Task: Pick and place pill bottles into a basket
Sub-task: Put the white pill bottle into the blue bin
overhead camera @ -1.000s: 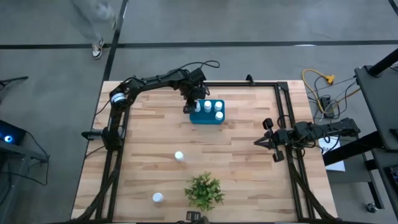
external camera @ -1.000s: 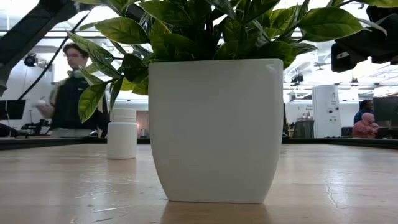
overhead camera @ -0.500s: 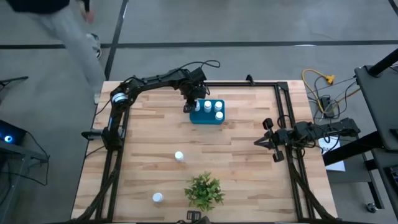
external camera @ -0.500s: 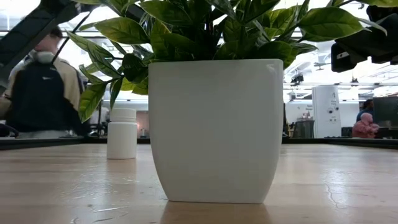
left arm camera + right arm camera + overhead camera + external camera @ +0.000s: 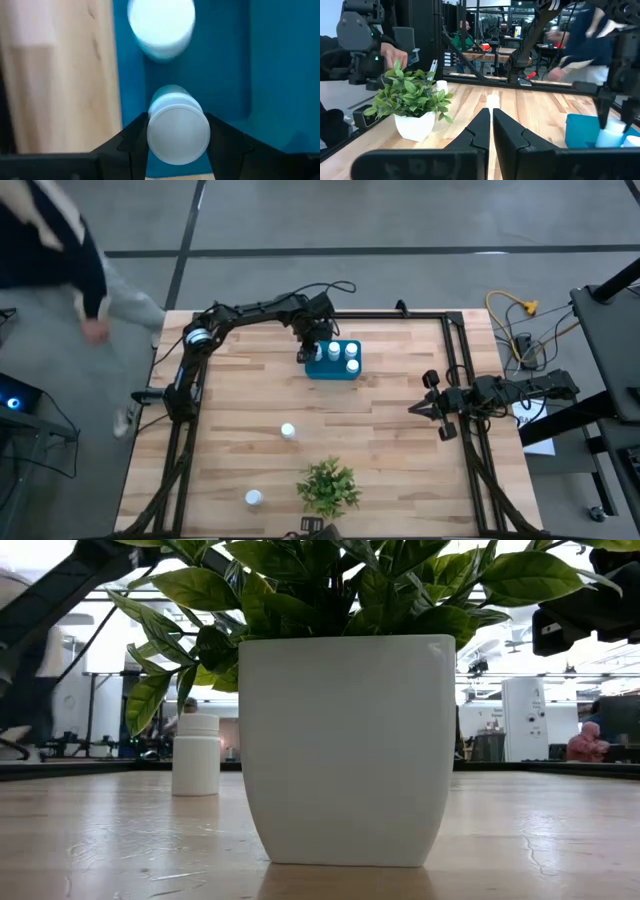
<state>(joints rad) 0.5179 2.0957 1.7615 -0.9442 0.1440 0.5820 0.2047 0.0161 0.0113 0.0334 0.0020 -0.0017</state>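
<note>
— Left claw [image 5: 177, 145]?
— Mine. Arm stretched along the desk's far edge, wrist bent down, clamping a pill bottle [image 5: 177, 131] over the basket [image 5: 335, 370] there.
— Right claw [image 5: 418, 409]?
— Fingers pressed together, parked at the right edge.

Evenly lit from overhead, with soft shadows on the surface [image 5: 400, 430]. Backlit by bright ceiling lights beyond the plant pot [image 5: 345, 745]. Motion-blurred at the passing person [image 5: 60, 250]; defocused around the near cap [image 5: 178, 131].
</note>
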